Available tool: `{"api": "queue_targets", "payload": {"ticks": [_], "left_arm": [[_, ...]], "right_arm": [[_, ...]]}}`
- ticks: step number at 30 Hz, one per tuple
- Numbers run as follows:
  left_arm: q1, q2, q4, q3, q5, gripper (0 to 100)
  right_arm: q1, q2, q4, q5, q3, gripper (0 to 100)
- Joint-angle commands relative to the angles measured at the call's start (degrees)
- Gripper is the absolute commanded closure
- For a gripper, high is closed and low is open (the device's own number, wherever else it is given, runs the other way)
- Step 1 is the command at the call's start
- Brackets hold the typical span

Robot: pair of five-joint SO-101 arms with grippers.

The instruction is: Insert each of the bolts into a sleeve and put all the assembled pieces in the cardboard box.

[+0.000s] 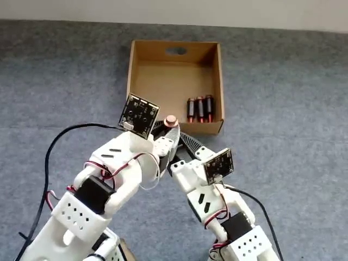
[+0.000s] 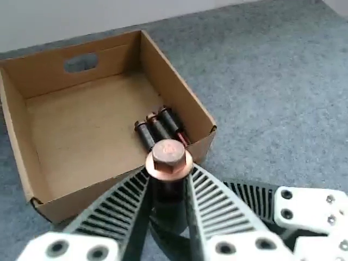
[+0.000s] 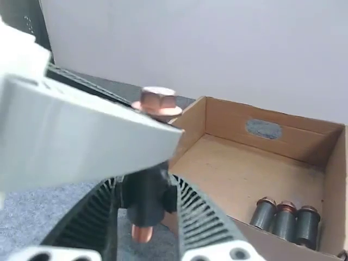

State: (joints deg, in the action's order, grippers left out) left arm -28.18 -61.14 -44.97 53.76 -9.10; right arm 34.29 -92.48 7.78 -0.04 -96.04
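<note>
Soft, even overhead light, moderately bright. The cardboard box [image 1: 163,89] has inner walls that shade its floor faintly. Diffuse shadow lies on the grey bench [image 1: 293,87] beneath the arms [image 1: 125,174]. The copper bolt head [image 2: 168,154] carries a mild sheen.

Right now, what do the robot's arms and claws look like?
The left arm and right arm are blocky white plastic with black motors and red and white wires; a black cable trails off the left. Each wrist carries a circuit-board camera. The left claw and right claw have dark ribbed fingers.
</note>
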Motion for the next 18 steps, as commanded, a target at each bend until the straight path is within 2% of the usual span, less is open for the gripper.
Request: {"api": "queue_targets", "payload": {"ticks": [1,3,5,9,15,18], "left_arm": [[0.0,-0.5,-2.5,-1.6,0.5,83],[0.0,-0.5,-2.5,-1.6,0.5,78],[0.0,-0.6,-2.5,-1.8,0.5,78],[0.1,-0.6,-5.5,-5.5,0.8,82],[0.4,-0.6,-14.7,-14.9,0.9,89],[5.0,-0.6,-18.7,-18.4,0.9,95]], "right_arm": [[-0.1,-0.7,-1.1,-0.3,-1.0,99.2],[-0.1,-0.7,-1.1,-0.3,-1.0,99.2],[-0.1,-0.7,-1.1,-0.3,-1.0,99.2],[-0.1,-0.7,-1.0,-0.3,-1.0,99.2],[-0.1,-0.7,-1.0,-0.3,-1.1,99.2],[-0.1,-0.7,-1.1,-0.2,-2.0,99.2]]}}
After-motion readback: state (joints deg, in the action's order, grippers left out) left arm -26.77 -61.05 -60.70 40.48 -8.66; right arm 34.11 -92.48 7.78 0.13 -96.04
